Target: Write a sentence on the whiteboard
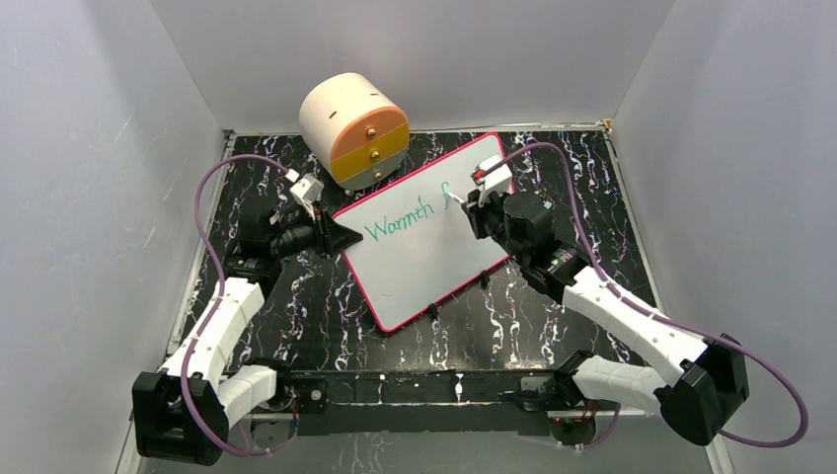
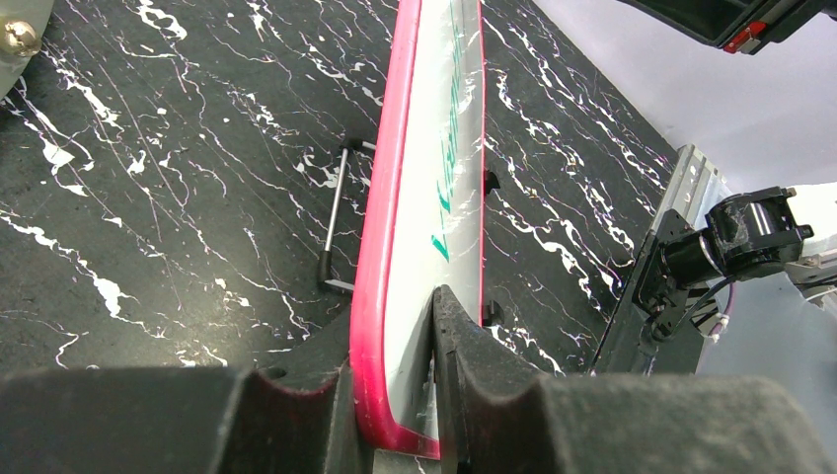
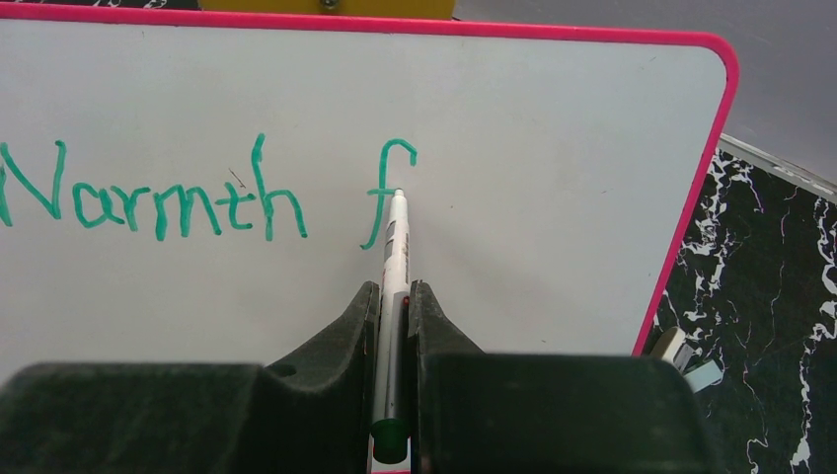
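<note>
Two black tools are at work over a black, white-veined marbled tabletop. A large flat white whiteboard with rounded corners and a thin pink-red rim sits skewed on that tabletop between the two arms, with small black clips along its near edge.

The left tool is closed narrow on the board's left corner. In its wrist view one finger presses the white face and the other the back, with the rim pinched between them. A thin metal wire bracket props up the board from behind.

The right tool hangs over the board's far right part, its fingers clamped tight on a slim white marker with a green end. The marker's tip touches the board at the stem of the last letter written.

The green handwritten sentence runs in a single line across the upper part of the board and reads "Warmth f".

Beyond the board's far edge, near the back wall, stands a cream round-bodied container with an orange, yellow and grey front.
</note>
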Tool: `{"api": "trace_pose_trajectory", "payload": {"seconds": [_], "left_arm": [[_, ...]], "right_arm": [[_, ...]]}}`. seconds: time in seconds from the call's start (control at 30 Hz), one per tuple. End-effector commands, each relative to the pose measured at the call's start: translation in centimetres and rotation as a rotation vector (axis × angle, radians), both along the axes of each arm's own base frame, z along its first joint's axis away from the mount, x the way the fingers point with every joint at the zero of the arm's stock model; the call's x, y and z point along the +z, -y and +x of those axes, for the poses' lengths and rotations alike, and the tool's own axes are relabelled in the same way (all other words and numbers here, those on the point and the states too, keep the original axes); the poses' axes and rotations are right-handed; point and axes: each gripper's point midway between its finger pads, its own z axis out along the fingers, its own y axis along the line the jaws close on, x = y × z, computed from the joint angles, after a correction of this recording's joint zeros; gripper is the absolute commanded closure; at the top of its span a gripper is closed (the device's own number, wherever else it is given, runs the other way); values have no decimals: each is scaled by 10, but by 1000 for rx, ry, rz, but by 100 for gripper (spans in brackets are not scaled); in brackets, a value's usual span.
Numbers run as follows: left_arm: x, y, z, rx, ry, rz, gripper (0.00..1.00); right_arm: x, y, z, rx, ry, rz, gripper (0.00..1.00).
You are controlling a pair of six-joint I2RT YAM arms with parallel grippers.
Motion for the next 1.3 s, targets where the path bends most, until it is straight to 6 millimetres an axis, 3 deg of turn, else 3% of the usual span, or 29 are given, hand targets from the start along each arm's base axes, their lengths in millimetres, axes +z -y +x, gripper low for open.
{"api": "trace_pose_trajectory", "payload": {"seconds": [0.0, 0.27, 1.27], "left_arm": [[-71, -16, -13, 14, -103, 204, 100], [-70, -16, -12, 15, -102, 206, 100], [-70, -15, -14, 5, -102, 202, 100]], "right_arm": [[32, 4, 3, -22, 92, 59, 100], [39, 8, 3, -38, 117, 78, 100], [16, 2, 14, -37, 62, 57, 100]]}}
